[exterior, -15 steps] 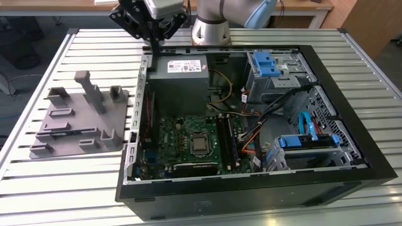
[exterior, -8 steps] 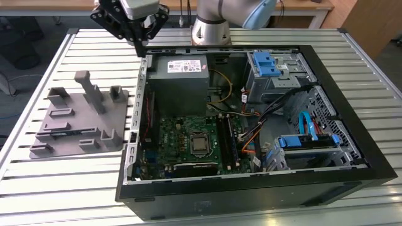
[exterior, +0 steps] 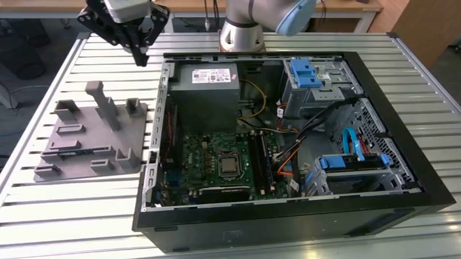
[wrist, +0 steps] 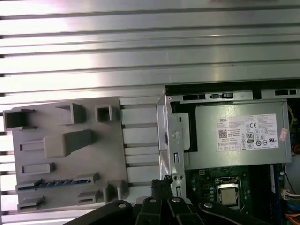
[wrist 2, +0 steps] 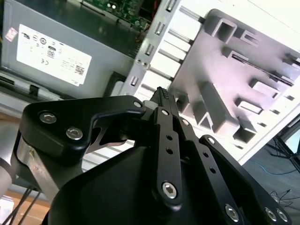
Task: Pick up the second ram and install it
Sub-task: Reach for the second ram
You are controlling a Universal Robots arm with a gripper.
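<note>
The second ram (wrist: 56, 183) stands on its long edge in a slot of the grey tray (wrist: 108, 154), a thin blue-green stick with dark chips. In the exterior view it shows as a bluish strip (exterior: 72, 155) near the tray's (exterior: 79, 168) front. My gripper (exterior: 141, 57) hangs high over the slatted table, above the gap between the tray's far end and the case's back corner. Its black fingertips (wrist 2: 161, 96) meet and hold nothing. In the first wrist view the gripper (wrist: 161, 184) sits beside the case wall, well apart from the ram.
The open computer case (exterior: 403, 135) lies on the exterior view's right, with the motherboard (exterior: 216, 156), black slot rails (exterior: 259, 159), power supply (exterior: 205, 86), cables and blue drive brackets (exterior: 306, 73) inside. Upright blocks (exterior: 108, 108) stand on the tray. The arm's base (exterior: 241, 35) is at the back.
</note>
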